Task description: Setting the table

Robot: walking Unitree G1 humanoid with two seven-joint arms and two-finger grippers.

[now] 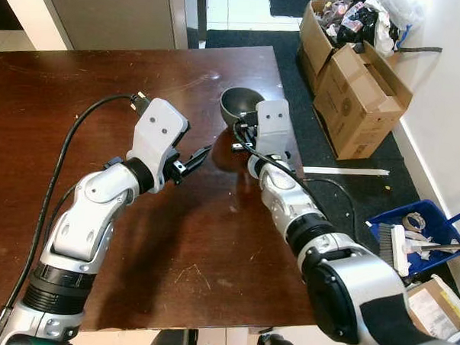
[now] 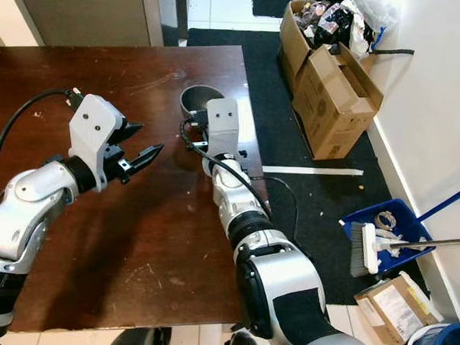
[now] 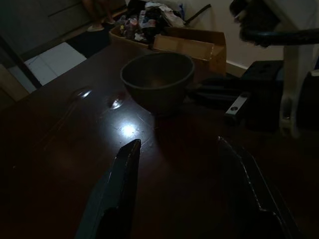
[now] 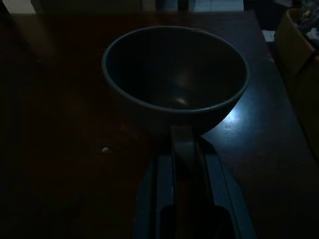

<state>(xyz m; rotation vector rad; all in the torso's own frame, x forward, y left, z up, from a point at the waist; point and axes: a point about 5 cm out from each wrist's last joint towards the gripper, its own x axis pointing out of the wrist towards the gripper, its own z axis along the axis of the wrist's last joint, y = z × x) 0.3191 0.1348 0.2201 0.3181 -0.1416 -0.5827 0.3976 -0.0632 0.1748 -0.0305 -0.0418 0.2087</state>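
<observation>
Near the table's far right edge, bowl (image 1: 239, 104): upright, empty, held above the dark table (image 1: 104, 75).
Right gripper (image 4: 183, 144): fingers closed on the bowl's near side at six o'clock, holding it.
Left gripper (image 2: 139, 155): jaws wide, hovering at the bowl's eight o'clock, holding nothing.

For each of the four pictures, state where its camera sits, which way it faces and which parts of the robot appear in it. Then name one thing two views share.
Left eye view: on the head, facing forward and down at the brown table; both silver arms show.
Right eye view: the stereo partner, same scene; left gripper hovers open over the table.
Left wrist view: along the left gripper's spread fingers toward the bowl.
Right wrist view: along the right gripper, holding the bowl's near side.
Shared: both wrist views show the bowl.
</observation>
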